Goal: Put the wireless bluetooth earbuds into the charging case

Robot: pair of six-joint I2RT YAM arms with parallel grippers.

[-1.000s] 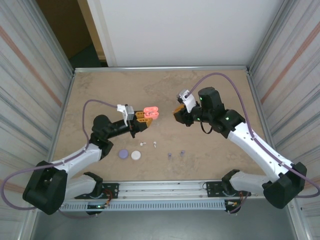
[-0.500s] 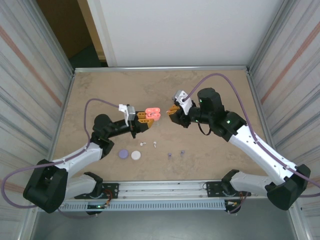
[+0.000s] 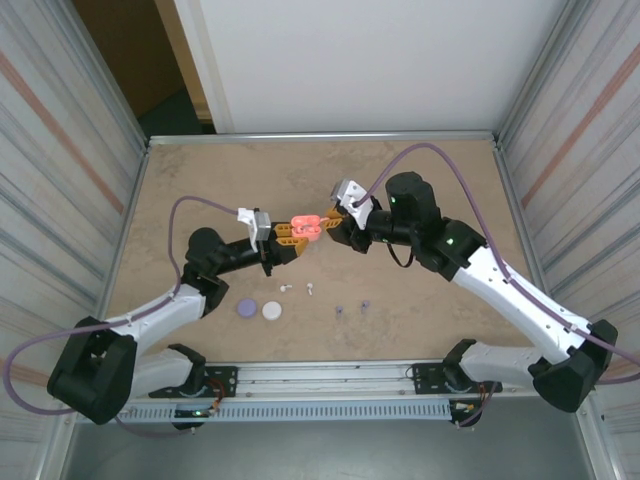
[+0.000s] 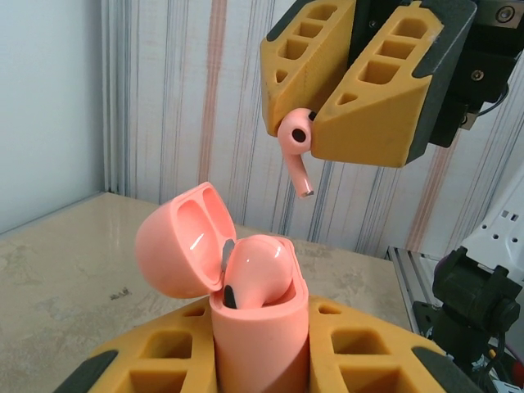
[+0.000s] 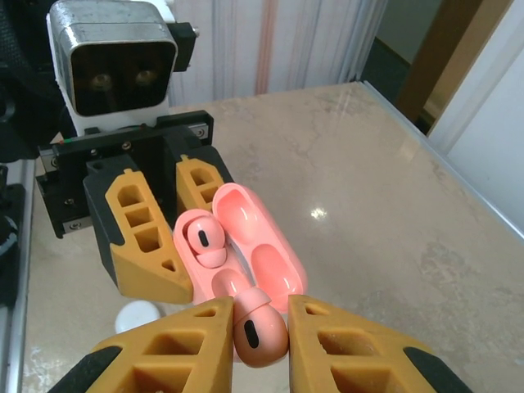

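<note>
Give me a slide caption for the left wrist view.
Left pincer holds the open pink case, one earbud seated; right pincer holds the second pink earbud above it.

R claw (image 5: 260, 309) pinching pink bud (image 5: 260, 334), case (image 5: 266, 246) open

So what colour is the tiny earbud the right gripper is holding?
The earbud is pink, best seen in the left wrist view.
</note>
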